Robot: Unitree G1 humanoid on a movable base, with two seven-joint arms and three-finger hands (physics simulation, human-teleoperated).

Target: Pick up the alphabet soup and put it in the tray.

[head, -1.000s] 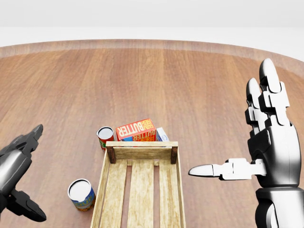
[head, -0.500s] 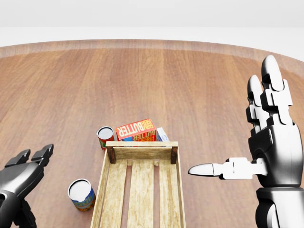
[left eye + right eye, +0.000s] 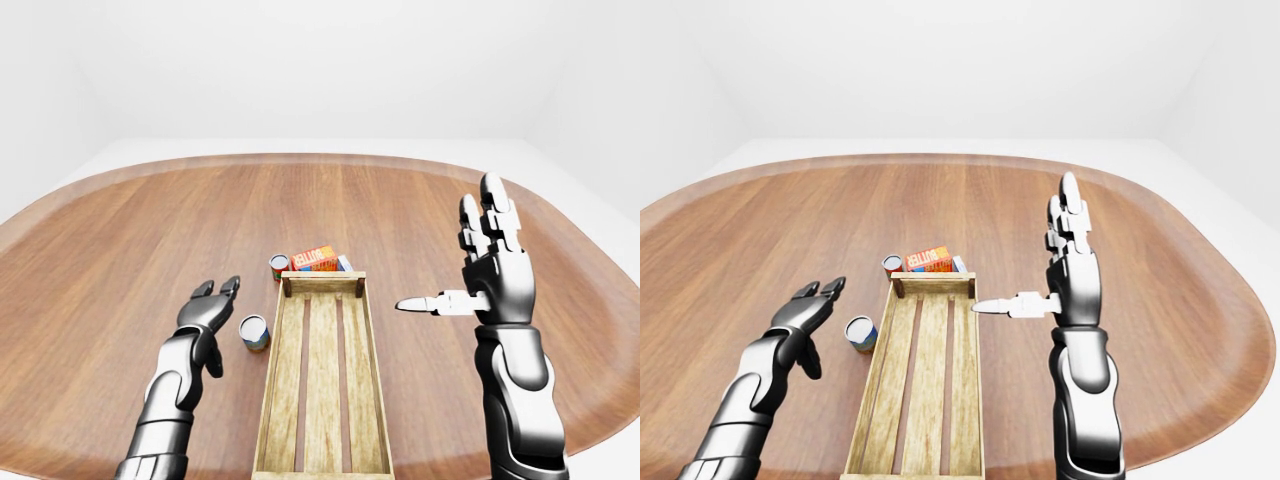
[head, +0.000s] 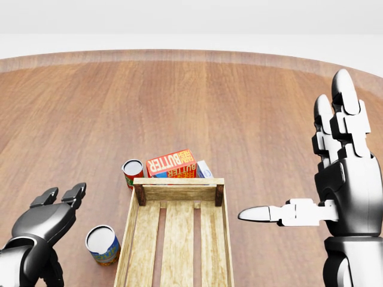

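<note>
Hovering left robot hand (image 4: 51, 218) fingers spread, empty, near alphabet soup (image 4: 103, 244); right robot hand (image 4: 335, 185) splayed wide, empty.

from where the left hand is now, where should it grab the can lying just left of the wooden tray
Likely around the curved side wall of the small white-topped can, coming in from the head view's left, where the open left hand hovers. The can stands right beside the slatted wooden tray, so fingers have hardly any room on that side. It looks slightly tilted, pale end up, which leaves the round sides exposed.
</note>
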